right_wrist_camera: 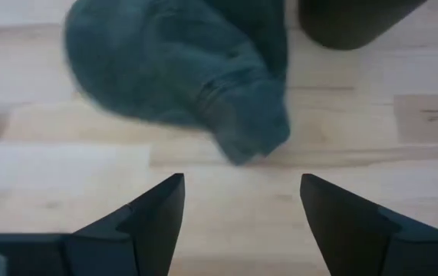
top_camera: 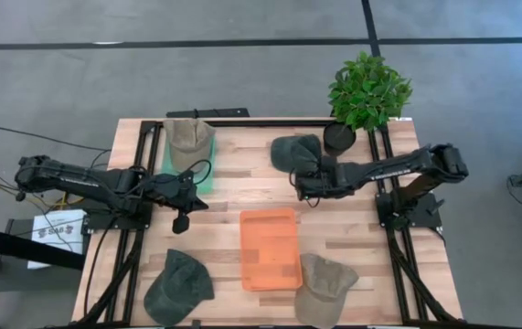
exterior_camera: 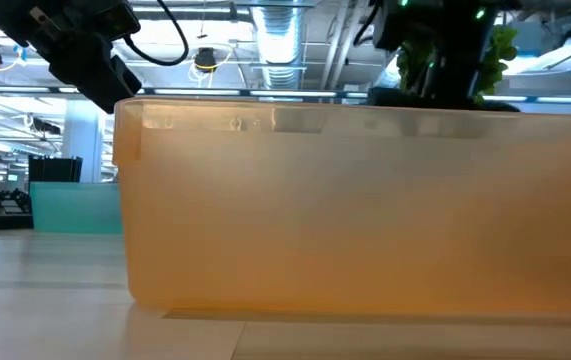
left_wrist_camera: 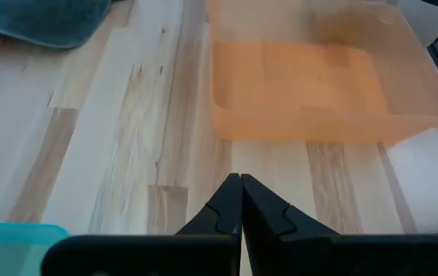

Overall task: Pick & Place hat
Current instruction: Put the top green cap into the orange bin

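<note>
Four hats lie on the wooden table. In the high view a dark green hat (top_camera: 293,151) sits at the far middle, a khaki hat (top_camera: 188,139) rests on a teal tray (top_camera: 207,183) at the far left, another dark green hat (top_camera: 178,285) is near left and a khaki hat (top_camera: 324,287) near right. My right gripper (top_camera: 300,189) (right_wrist_camera: 242,192) is open, just on the near side of the far green hat (right_wrist_camera: 188,69), touching nothing. My left gripper (top_camera: 202,203) (left_wrist_camera: 240,192) is shut and empty, between the teal tray and the orange bin (top_camera: 270,249).
The orange bin (left_wrist_camera: 326,84) (exterior_camera: 365,210) stands at the table's middle, towards the near edge. A potted plant (top_camera: 367,91) with a dark pot (right_wrist_camera: 349,19) stands at the far right, close beside the far green hat. Bare wood lies between the two grippers.
</note>
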`<act>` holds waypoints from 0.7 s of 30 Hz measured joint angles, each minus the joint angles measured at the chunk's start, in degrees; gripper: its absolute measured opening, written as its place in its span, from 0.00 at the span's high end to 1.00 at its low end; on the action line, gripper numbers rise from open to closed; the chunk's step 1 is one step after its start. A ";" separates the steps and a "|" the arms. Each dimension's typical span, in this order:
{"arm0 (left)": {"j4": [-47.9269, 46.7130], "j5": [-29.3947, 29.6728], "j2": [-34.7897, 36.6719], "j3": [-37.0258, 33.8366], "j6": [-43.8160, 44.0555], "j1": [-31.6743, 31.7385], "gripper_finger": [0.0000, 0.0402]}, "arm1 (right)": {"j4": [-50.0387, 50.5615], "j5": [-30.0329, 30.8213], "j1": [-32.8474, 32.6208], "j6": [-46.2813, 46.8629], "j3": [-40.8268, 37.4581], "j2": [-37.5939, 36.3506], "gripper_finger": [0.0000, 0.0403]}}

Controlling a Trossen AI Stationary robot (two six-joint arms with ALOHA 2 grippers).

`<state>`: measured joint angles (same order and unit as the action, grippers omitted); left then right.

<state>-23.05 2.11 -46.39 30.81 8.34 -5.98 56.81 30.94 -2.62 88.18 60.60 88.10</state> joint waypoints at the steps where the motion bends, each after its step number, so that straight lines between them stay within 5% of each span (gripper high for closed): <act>1: 0.03 0.00 0.02 0.00 0.19 0.00 1.00 | -0.02 0.02 -0.78 -0.02 0.02 -0.53 0.37; 9: -0.15 0.20 -0.12 0.80 1.82 -0.06 1.00 | 0.20 -0.27 -6.84 -3.99 0.02 -5.36 0.41; 21: -20.84 8.22 -8.90 15.45 5.50 -0.02 1.00 | 3.38 -3.91 -8.52 -7.52 0.02 -6.39 0.50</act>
<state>-43.89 10.33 -55.29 46.26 13.84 -6.00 60.19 27.03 -11.14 80.66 60.62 81.71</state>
